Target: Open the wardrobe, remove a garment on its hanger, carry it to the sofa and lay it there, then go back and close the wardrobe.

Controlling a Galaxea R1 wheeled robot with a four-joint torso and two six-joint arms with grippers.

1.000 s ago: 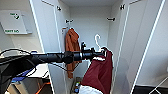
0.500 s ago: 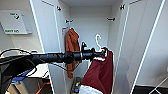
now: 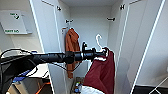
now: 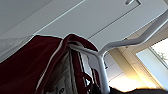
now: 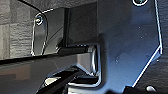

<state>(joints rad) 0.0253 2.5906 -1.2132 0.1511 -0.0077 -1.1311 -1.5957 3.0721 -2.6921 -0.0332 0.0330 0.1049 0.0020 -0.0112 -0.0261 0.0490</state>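
The wardrobe [image 3: 86, 27] stands open, both white doors swung wide. My left arm reaches in from the left, and my left gripper [image 3: 105, 53] is shut on the neck of the white hanger [image 3: 99, 41]. The hook is below the rail brackets and free in the air. The maroon garment [image 3: 102, 72] hangs from it in front of the wardrobe's right half, with a white sleeve at the bottom. In the left wrist view the hanger [image 4: 120, 45] and the garment's collar [image 4: 30, 65] show close up. The sofa is hidden.
An orange-rust hooded garment [image 3: 71, 47] hangs at the wardrobe's left inside. Small items [image 3: 78, 87] lie on the wardrobe floor. The left door [image 3: 47, 30] and right door [image 3: 140, 45] flank the opening. A white wall box [image 3: 13, 22] is at far left.
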